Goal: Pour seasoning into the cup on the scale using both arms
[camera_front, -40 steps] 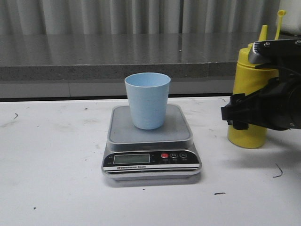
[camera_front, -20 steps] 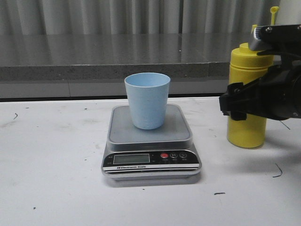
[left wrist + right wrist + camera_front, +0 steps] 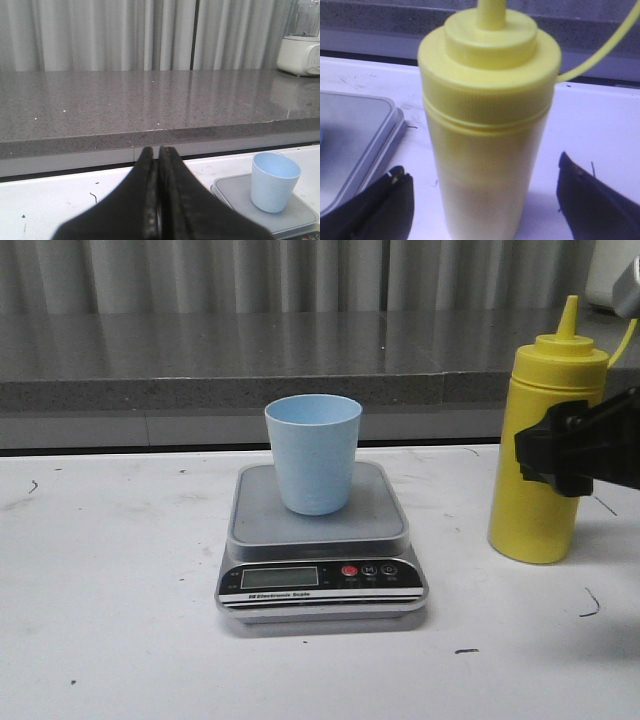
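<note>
Black fingers of the right gripper (image 3: 485,200) stand spread wide either side of the yellow bottle (image 3: 545,440), not touching it. That bottle stands upright on the white table (image 3: 110,620), well right of the silver scale (image 3: 320,540). A pale blue cup (image 3: 314,453) sits on the scale's flat grey platform. Left gripper (image 3: 158,195) is pressed closed, holding nothing.

squeeze bottle (image 3: 543,440): yellow — between the open black jaws
tumbler (image 3: 314,453): pale blue
scale (image 3: 320,540): silver, grey platform
</note>
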`<move>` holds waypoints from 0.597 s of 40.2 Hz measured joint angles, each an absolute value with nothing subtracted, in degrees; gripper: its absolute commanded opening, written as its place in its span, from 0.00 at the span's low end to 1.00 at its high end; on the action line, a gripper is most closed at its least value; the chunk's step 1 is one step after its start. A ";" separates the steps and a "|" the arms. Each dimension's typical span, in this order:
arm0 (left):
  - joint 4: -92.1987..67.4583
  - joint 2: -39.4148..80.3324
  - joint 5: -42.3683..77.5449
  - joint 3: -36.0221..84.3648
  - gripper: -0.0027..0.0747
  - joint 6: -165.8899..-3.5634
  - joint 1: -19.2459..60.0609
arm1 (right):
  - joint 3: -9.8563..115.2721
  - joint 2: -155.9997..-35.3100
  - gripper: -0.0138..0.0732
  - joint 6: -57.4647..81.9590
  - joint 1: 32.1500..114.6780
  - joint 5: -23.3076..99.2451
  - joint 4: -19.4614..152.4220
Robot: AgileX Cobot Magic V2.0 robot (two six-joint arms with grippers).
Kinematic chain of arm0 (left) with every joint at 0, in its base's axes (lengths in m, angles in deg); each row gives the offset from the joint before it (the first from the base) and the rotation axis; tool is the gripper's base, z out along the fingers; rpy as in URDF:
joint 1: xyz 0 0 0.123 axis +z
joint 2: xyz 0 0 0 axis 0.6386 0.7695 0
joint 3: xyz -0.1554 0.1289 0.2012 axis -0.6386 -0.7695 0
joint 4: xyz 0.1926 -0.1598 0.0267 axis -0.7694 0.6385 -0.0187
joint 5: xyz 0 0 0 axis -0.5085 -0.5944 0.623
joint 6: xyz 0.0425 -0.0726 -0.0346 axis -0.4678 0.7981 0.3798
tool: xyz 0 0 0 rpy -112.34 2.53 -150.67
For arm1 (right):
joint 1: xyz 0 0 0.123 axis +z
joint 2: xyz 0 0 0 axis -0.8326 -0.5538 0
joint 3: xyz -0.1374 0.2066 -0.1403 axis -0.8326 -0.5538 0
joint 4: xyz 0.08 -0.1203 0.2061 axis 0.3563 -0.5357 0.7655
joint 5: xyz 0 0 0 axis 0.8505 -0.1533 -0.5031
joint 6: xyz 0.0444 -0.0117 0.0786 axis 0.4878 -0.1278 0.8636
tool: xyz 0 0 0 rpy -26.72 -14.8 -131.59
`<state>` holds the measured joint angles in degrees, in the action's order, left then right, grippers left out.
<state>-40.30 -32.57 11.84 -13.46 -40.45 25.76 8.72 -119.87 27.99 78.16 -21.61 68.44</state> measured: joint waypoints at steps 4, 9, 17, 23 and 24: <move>-40.30 -32.57 11.84 -13.46 0.01 -40.45 25.76 | 7.21 -117.10 0.85 27.99 78.16 -21.03 68.44; -40.30 -32.57 11.84 -13.46 0.01 -40.45 25.76 | 5.87 -113.25 0.85 27.99 78.16 -17.89 68.44; -40.30 -32.57 11.84 -13.46 0.01 -40.45 25.76 | 6.65 -100.86 0.71 27.77 78.29 -3.07 68.44; -40.30 -32.57 11.84 -13.46 0.01 -40.45 25.76 | 11.55 -91.52 0.43 24.93 78.14 14.22 68.44; -40.30 -32.57 11.84 -13.46 0.01 -40.45 25.76 | 12.73 -89.92 0.37 24.49 77.95 17.31 68.34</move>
